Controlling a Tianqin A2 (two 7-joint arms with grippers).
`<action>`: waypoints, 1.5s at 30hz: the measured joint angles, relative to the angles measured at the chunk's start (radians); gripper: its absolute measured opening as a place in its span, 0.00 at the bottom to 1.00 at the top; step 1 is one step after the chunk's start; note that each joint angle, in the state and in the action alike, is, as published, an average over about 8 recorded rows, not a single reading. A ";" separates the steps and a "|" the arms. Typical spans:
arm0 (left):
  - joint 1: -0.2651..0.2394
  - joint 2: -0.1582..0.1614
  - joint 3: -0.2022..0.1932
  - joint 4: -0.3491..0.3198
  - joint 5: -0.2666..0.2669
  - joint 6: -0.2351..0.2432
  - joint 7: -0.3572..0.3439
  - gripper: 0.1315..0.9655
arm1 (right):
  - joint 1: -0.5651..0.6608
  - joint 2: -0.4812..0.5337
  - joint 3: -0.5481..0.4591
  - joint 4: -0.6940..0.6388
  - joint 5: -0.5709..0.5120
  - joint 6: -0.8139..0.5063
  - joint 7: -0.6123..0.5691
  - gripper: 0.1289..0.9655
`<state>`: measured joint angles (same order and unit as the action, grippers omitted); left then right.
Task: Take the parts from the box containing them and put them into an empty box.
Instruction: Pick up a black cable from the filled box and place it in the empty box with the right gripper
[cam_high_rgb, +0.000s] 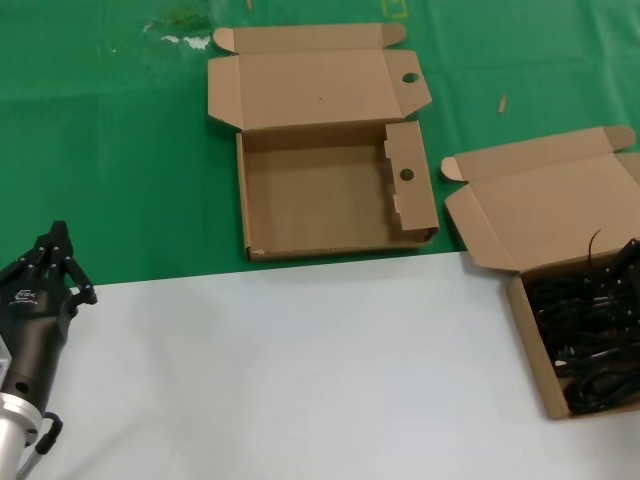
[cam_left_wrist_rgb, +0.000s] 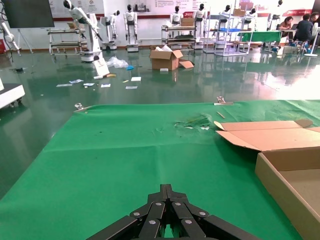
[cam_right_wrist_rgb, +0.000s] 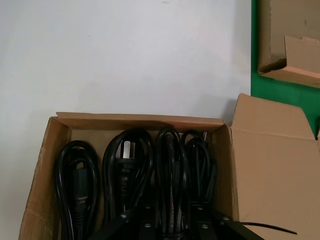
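2 shallow cardboard boxes lie open on the tabletop (cam_high_rgb: 280, 370), lids folded back so that both can be reached from above. The empty box (cam_high_rgb: 320, 195), the one with a round hole in its lid flap and another in its inner side panel, sits on the green cloth (cam_high_rgb: 100, 130) straight ahead. The full box (cam_high_rgb: 565, 300) lies close to it on the robot's right, half on the cloth and half on the white surface.

The power cords (cam_right_wrist_rgb: 135, 175) lie inside the full box, each coiled into a long loop and laid side by side, which probably leaves every bundle free to be lifted out singly. In the right wrist view 4 loops can be counted; more may lie hidden under the pincer.

The right pincer (cam_right_wrist_rgb: 172, 227) hangs directly over the cords, just above the middle bundles, seemingly lined up to pick one. Only the black bases of its fingers show, but it is partly open; whether it is moving cannot be told.

The left pincer (cam_high_rgb: 52, 262) waits at the robot's left, at the cloth's near edge and well away from both boxes, its fingertips clenched together to a point and holding nothing.
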<state>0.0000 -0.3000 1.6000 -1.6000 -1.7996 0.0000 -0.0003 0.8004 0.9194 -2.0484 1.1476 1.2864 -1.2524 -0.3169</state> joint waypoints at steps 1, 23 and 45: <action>0.000 0.000 0.000 0.000 0.000 0.000 0.000 0.01 | 0.001 0.001 0.000 0.002 0.000 -0.001 0.004 0.19; 0.000 0.000 0.000 0.000 0.000 0.000 0.000 0.01 | 0.261 -0.019 0.007 0.373 -0.032 -0.243 0.444 0.08; 0.000 0.000 0.000 0.000 0.000 0.000 0.000 0.01 | 0.406 -0.521 -0.183 -0.007 -0.196 0.060 0.324 0.08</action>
<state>0.0000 -0.3000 1.6000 -1.6000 -1.7997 0.0000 -0.0004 1.2061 0.3988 -2.2312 1.1404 1.0903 -1.1926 0.0069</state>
